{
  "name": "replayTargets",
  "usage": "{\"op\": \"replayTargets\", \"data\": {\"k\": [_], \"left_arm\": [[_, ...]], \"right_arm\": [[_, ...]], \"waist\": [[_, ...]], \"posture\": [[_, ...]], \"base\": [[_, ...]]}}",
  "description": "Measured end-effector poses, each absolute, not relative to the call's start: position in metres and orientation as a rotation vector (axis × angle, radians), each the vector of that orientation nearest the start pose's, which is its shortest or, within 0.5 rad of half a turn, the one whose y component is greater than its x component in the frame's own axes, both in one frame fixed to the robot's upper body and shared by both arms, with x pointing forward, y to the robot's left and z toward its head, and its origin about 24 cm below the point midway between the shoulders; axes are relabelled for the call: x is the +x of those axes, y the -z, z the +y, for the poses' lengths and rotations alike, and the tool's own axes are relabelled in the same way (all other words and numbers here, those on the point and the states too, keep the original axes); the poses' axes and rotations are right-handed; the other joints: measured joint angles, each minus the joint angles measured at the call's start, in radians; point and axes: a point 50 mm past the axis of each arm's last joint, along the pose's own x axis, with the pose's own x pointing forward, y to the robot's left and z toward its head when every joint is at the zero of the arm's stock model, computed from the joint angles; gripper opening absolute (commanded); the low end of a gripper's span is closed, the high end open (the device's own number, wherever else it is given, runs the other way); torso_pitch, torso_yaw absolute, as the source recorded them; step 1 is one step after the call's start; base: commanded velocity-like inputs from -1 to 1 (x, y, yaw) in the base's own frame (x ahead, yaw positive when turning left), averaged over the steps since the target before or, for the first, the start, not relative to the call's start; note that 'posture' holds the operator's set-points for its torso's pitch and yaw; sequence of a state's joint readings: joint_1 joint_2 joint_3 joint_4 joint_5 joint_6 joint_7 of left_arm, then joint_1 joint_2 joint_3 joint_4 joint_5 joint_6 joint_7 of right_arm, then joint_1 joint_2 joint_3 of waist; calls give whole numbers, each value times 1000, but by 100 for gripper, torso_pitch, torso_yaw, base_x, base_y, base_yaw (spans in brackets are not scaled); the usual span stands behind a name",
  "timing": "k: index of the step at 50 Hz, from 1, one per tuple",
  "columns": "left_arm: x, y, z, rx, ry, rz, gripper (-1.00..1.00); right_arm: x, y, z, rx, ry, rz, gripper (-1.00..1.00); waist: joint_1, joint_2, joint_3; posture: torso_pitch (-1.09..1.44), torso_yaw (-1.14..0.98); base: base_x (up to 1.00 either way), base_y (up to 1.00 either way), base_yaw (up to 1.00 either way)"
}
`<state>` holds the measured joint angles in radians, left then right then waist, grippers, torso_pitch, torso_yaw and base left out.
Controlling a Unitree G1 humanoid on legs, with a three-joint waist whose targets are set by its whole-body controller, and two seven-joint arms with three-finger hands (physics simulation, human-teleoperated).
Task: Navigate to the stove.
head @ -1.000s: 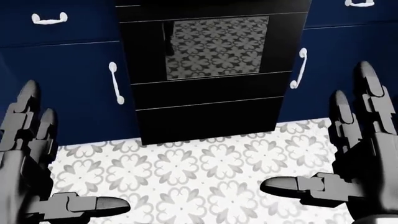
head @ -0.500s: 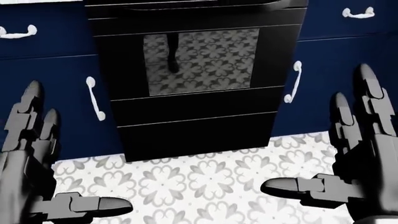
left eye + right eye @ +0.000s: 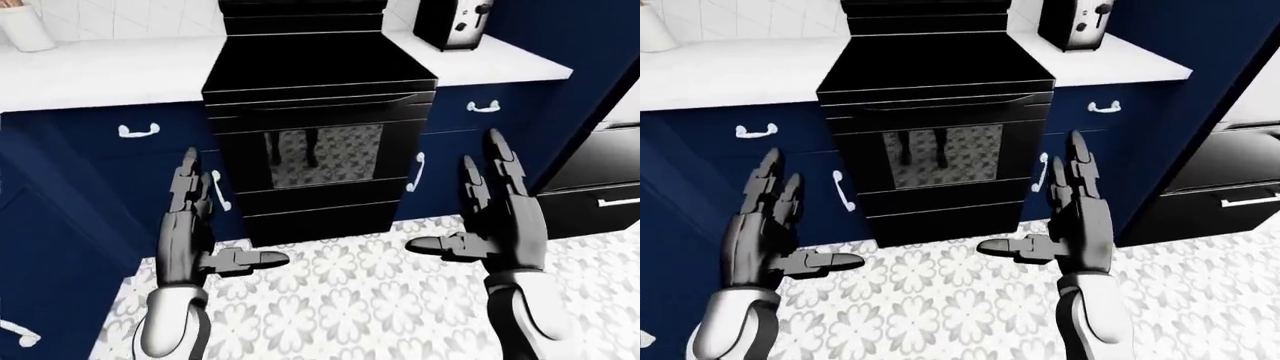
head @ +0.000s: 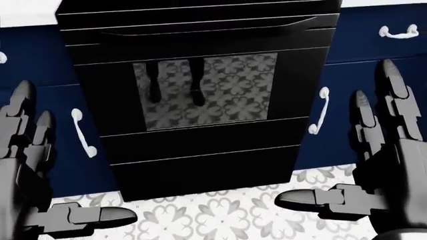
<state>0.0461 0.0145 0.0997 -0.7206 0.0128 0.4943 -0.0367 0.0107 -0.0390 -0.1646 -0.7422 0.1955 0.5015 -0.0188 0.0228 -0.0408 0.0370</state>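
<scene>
Grey metal fingers stand apart on both hands, thumbs out to the side, gripping nothing: the left hand hangs low at the left of the left-eye view and the right hand at its right, each over the patterned floor and short of the cabinets. Between the two hands, straight ahead, stands the one black stove, set into the white counter with its flat cooktop level with the counter's near edge and its glass oven door facing the robot. Judging by how squarely it fills the head view, the walk looks nearly done; only a strip of floor separates the robot from the oven door, so at most a last short step seems left. Counted: one stove, one black toaster near the counter's far right corner, one white jar at its far left corner, two navy drawers with white handles flanking the stove, two upright door handles just beside it, and one dark drawered unit at the right edge.
</scene>
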Motion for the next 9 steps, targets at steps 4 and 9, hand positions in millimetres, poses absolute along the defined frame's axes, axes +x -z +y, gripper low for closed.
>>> {"op": "replayTargets", "data": {"k": [4,9], "left_arm": [[219,-140,171,38,-59,-138,100],[216,-149,173,46,-73,-182,100]], "right_arm": [[219,-151,-185,99,101,-186,100],[216,-162,-182,93,88,-238,100]], "waist": [[-24,-12,10],[-31,31,1]], "posture": [[0,0],[0,0]], "base": [[35,0,0],[22,0,0]]}}
